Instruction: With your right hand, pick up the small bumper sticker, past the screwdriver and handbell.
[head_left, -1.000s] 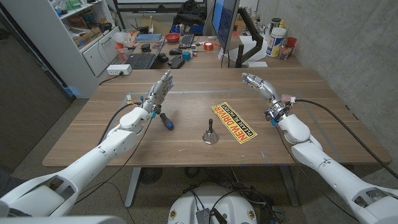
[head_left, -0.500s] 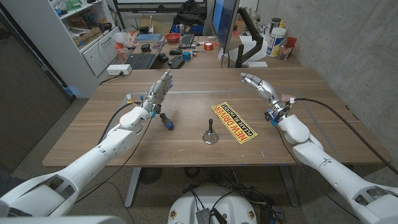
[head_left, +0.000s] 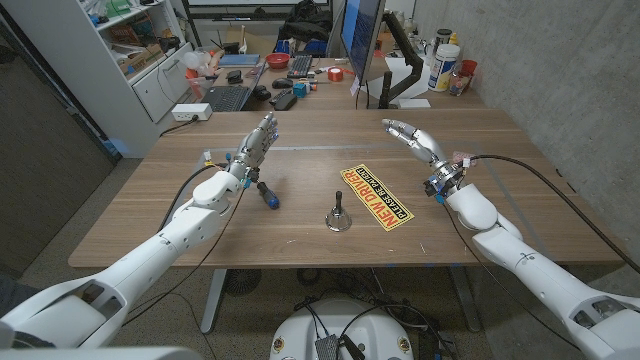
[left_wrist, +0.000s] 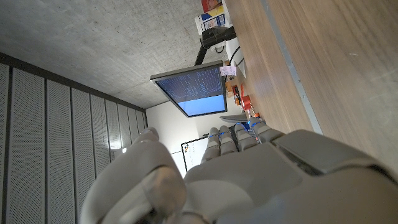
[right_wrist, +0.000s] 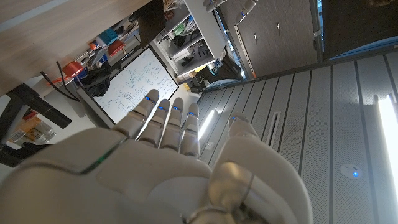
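So far nothing is in hand: the pickup has not begun in any contact sense. The bumper sticker (head_left: 378, 195), yellow with red and black lettering, lies flat on the wooden table (head_left: 300, 235) near its middle, set on a diagonal, untouched. The handbell (head_left: 338, 213) stands upright just beside the sticker's near-left end, and the screwdriver (head_left: 266, 193) with its blue handle lies further to the robot's left, next to the left arm. The right hand (head_left: 412, 137) is raised above the table beyond and to the right of the sticker, apart from it, fingers extended and slightly spread, holding nothing; in the right wrist view the same hand (right_wrist: 180, 155) shows its fingers (right_wrist: 163, 121) straight and side by side, pointing toward the room and not the table. The left hand (head_left: 256, 145) is held up on its own side with fingers straight and empty, above the screwdriver area; the left wrist view shows its back (left_wrist: 249, 168) with table edge and a monitor beyond. Judgement: approach phase only. Left to do: bring the right hand down and inward to the sticker, get fingertips under or onto an edge of a thin flat sheet, then lift. Likely difficulty: the sticker lies flush on the wood, and the handbell stands close to one end.
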